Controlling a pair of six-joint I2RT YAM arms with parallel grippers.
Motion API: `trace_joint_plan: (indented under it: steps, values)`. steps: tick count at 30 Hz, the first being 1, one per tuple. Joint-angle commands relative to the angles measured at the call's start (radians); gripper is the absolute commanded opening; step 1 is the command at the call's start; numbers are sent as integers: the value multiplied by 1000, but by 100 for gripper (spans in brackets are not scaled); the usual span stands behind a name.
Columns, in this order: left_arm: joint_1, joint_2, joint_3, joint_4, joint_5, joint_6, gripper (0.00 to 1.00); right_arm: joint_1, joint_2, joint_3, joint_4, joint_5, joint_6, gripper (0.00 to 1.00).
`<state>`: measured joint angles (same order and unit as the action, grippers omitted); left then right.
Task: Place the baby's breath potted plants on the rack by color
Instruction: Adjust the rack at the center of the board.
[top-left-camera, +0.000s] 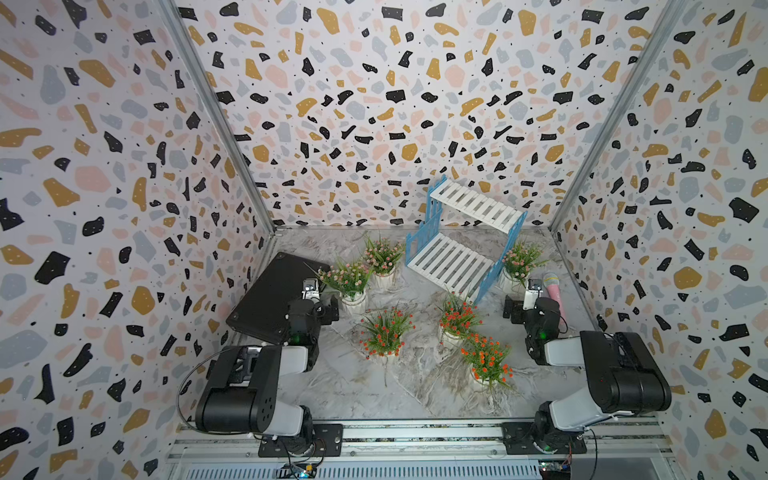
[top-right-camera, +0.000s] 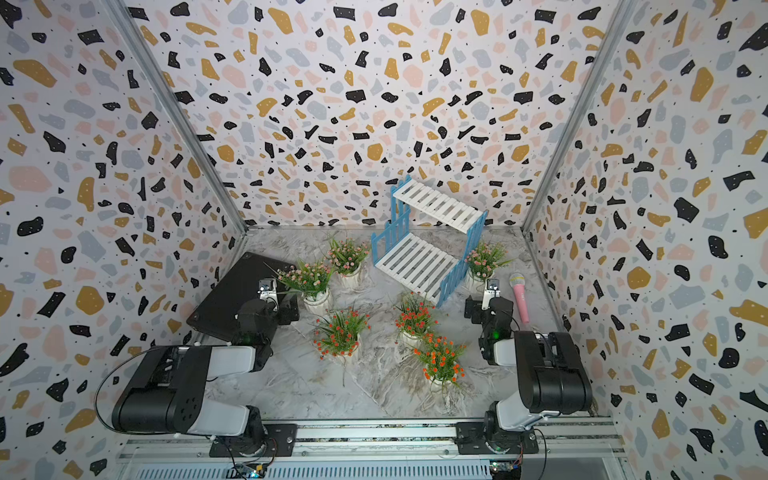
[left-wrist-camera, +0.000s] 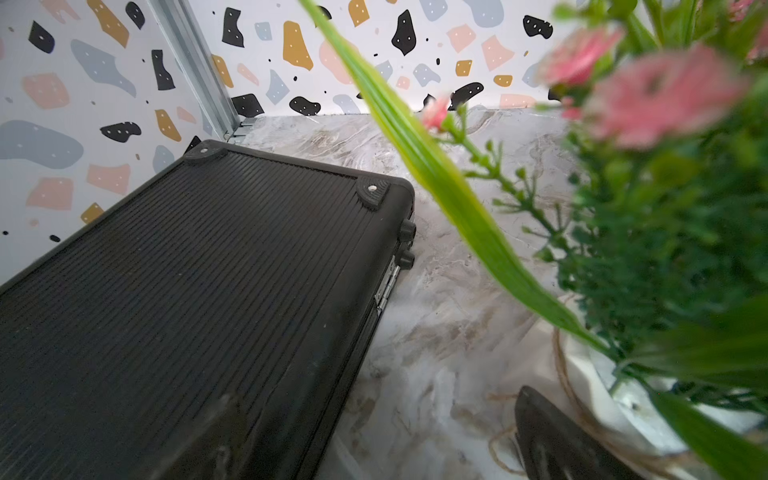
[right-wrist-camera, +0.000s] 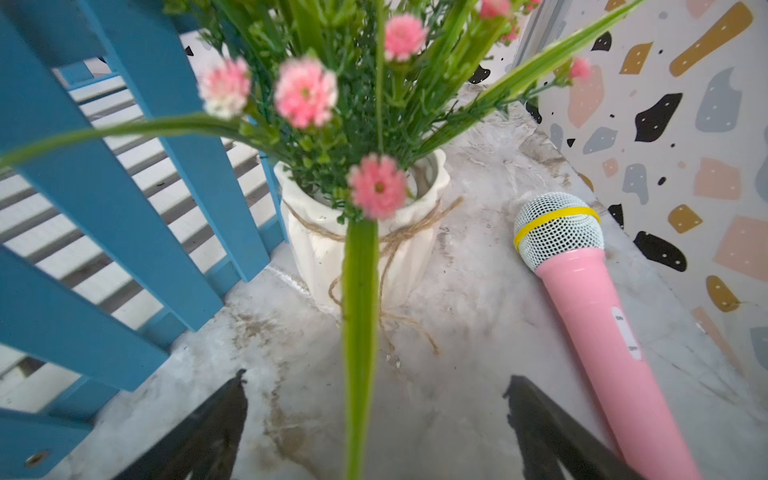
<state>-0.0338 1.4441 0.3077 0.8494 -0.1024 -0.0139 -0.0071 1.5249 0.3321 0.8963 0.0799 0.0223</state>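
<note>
- Right gripper (right-wrist-camera: 376, 380) hung wide open, holding nothing, facing a pink baby's breath plant (right-wrist-camera: 361, 249) squeezed between the rack (right-wrist-camera: 104, 199) and a pink toy microphone (right-wrist-camera: 582, 291).
- Left gripper (left-wrist-camera: 374, 395) gaped too, between a black case (left-wrist-camera: 187, 291) and another pink plant (left-wrist-camera: 665, 228).
- Third pink plant (top-left-camera: 382, 255) and three orange-red plants (top-left-camera: 457, 318) sat on the marble surface (top-left-camera: 353, 386), off the rack.
</note>
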Motion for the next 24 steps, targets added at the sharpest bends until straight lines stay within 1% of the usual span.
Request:
trace_joint_plan:
  steps: [1, 9, 12, 15, 24]
  values:
    - [5, -2, 9, 34, 49, 15, 99, 5, -9, 11, 1, 12, 3, 100]
    - [5, -2, 8, 34, 49, 15, 99, 6, -11, 9, 6, 16, 4, 100]
    - [12, -7, 19, 5, 59, 9, 99, 6, -11, 2, 18, 23, 7, 100]
    - [14, 1, 15, 29, 59, 7, 99, 6, -9, 5, 15, 33, 9, 100]
    - [14, 3, 19, 20, 56, 6, 99, 9, -9, 8, 9, 43, 10, 100]
